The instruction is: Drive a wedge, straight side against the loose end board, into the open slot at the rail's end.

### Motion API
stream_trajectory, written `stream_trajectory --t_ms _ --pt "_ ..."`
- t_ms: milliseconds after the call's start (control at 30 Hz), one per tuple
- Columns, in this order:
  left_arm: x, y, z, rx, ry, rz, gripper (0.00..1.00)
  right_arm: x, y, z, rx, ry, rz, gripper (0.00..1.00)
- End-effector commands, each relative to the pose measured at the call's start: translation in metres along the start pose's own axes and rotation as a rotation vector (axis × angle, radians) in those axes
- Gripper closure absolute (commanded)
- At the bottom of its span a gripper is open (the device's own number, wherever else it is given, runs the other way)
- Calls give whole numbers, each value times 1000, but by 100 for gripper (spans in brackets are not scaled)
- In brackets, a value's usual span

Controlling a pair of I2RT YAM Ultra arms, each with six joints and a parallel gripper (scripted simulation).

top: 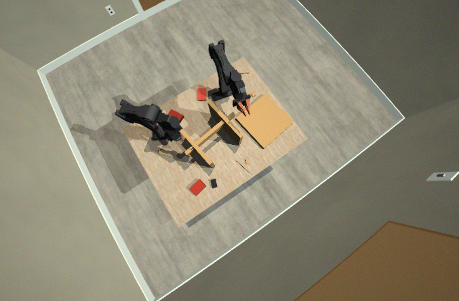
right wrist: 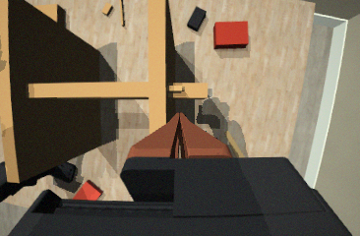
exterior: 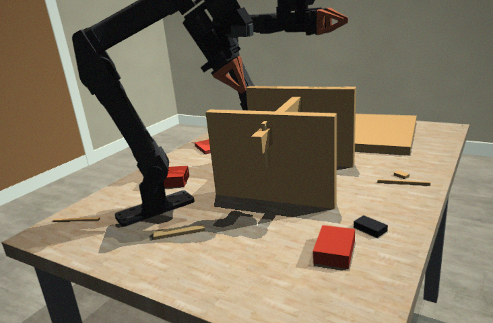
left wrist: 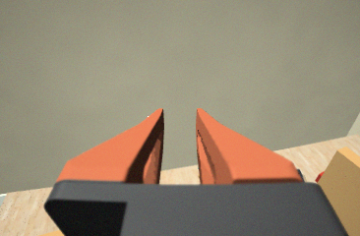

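Though near the right hand [top: 182, 140] [exterior: 242, 91] [right wrist: 179, 114], the wedge [exterior: 264, 125] [right wrist: 176, 88] apart from it.

Desk [top: 180, 209] [exterior: 216, 281] [left wrist: 26, 206] [right wrist: 267, 98], wood-grained. Red block [top: 197, 187] [exterior: 333, 247] [right wrist: 231, 34], black block [top: 213, 183] [exterior: 370, 226] [right wrist: 197, 19]: well apart from right end effector [top: 182, 140] [exterior: 243, 91] [right wrist: 179, 118]. Flat slab [top: 265, 120] [exterior: 386, 129] [right wrist: 47, 10]: below left end effector [top: 247, 114] [exterior: 346, 19] [left wrist: 180, 110].

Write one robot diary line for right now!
right gripper: shut, empty | left gripper: slightly open, empty | wedge: in rail's slot
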State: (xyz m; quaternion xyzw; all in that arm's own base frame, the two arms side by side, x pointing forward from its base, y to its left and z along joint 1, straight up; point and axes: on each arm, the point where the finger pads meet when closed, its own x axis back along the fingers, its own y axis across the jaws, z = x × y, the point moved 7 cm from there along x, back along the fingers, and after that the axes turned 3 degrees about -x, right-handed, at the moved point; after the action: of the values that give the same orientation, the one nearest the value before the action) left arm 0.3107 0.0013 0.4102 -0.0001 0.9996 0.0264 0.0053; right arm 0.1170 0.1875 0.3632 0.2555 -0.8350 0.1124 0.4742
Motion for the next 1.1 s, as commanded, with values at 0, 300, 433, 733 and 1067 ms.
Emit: stream_trajectory --t_ms 0,300,433,733,1067 --pt "7 -1 -22 3 -68 -3 79 3 1 -8 -9 -21 3 100" --pt "7 -1 -22 3 -68 -3 79 -9 -5 4 1 31 37 100" --pt "6 -1 -21 4 -62 -3 79 -1 -6 -7 -28 -62 -12 100" --pt "5 -2 -17 5 -46 1 79 -14 -22 -45 -106 -240 -52 100" --pt "-3 2 1 8 6 -9 79 -23 -70 -80 -199 -459 -9 100"
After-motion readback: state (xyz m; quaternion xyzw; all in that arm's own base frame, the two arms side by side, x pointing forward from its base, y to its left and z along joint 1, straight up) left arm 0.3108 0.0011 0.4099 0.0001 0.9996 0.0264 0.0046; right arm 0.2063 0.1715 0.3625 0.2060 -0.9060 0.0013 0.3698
